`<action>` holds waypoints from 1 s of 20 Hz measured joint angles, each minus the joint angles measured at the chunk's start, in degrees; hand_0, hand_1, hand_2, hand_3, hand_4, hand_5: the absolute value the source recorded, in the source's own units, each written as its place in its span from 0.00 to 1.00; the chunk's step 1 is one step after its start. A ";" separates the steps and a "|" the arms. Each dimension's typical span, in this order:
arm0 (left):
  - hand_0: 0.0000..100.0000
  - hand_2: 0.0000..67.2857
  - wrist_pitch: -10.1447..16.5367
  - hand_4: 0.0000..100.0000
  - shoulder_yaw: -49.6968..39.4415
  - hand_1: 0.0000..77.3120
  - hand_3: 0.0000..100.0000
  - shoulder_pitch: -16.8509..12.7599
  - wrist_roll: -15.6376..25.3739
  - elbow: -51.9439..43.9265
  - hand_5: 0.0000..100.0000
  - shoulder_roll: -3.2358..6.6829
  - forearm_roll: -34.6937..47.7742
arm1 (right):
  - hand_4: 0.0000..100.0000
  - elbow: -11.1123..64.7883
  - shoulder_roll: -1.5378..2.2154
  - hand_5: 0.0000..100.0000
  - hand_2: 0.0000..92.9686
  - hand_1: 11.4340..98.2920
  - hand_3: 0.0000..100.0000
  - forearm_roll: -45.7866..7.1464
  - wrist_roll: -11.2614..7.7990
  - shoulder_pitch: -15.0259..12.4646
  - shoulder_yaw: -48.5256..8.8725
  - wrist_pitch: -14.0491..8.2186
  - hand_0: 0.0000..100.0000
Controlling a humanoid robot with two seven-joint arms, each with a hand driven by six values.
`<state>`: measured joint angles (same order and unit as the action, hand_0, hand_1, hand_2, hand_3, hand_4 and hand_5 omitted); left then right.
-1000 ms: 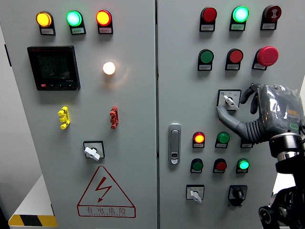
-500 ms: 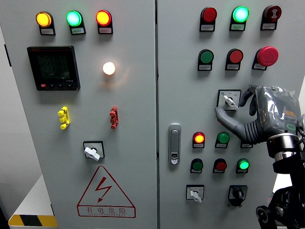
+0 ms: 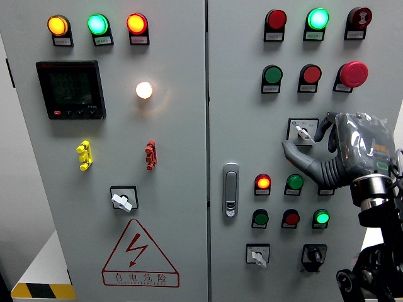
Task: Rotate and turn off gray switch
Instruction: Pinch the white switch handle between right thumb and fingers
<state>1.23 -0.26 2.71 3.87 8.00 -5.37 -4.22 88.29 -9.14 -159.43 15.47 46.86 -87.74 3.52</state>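
- The right hand [image 3: 343, 151] is coming in from the right edge and sitting against the right door of the gray cabinet [image 3: 208, 94].
- The gray switch [image 3: 303, 131] is sitting on the right door, below the middle row of round buttons and above the lit red lamp [image 3: 263, 182]; its small knob is pointing down and to the right on a square plate.
- The fingers [image 3: 299, 157] are standing partly open around the switch: the thumb is reaching left, just under the plate, and a dark fingertip is curling in at the plate's right edge.
- Whether either finger is touching the knob itself cannot be told; the knob is showing free between them.
- The thumb's ribbed base is covering part of the button row to the right of the lit red lamp.
- A green lamp [image 3: 318, 18] is glowing at the top of the right door; a red mushroom button [image 3: 353, 73] is sitting just above the hand.
- On the left door, a black meter [image 3: 70, 89] is sitting under three lit lamps, and a white lamp [image 3: 144, 90] is glowing to its right.
- A door handle [image 3: 231, 189] is sitting at the right door's left edge, well apart from the hand.
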 measured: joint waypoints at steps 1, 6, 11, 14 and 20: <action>0.00 0.20 0.00 0.09 0.00 0.00 0.18 -0.01 0.00 0.00 0.12 0.00 0.00 | 0.98 -0.03 0.00 0.94 0.77 0.24 0.95 0.00 0.24 0.04 0.17 0.00 0.00; 0.00 0.20 0.00 0.09 0.00 0.00 0.18 -0.02 0.00 0.00 0.12 0.02 0.00 | 0.98 -0.11 0.00 0.94 0.78 0.24 0.96 0.00 1.54 0.17 1.29 -0.02 0.00; 0.00 0.20 0.00 0.09 0.00 0.00 0.18 0.02 0.00 0.00 0.12 -0.03 0.00 | 0.98 -0.57 0.00 0.94 0.79 0.25 0.97 0.00 1.58 0.55 1.43 -0.06 0.00; 0.00 0.20 0.00 0.09 0.00 0.00 0.18 0.02 0.00 0.00 0.12 -0.05 0.00 | 0.98 -0.65 0.00 0.94 0.80 0.26 0.98 0.00 1.64 0.59 1.43 -0.05 0.00; 0.00 0.20 0.00 0.10 0.00 0.00 0.18 0.02 0.00 0.00 0.12 0.01 0.00 | 0.98 -0.71 0.00 0.95 0.80 0.25 0.98 0.00 1.91 0.68 1.52 -0.03 0.00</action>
<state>1.23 -0.26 2.73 3.87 8.00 -5.37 -4.22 87.58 -9.14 -159.44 17.38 47.54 -86.22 3.49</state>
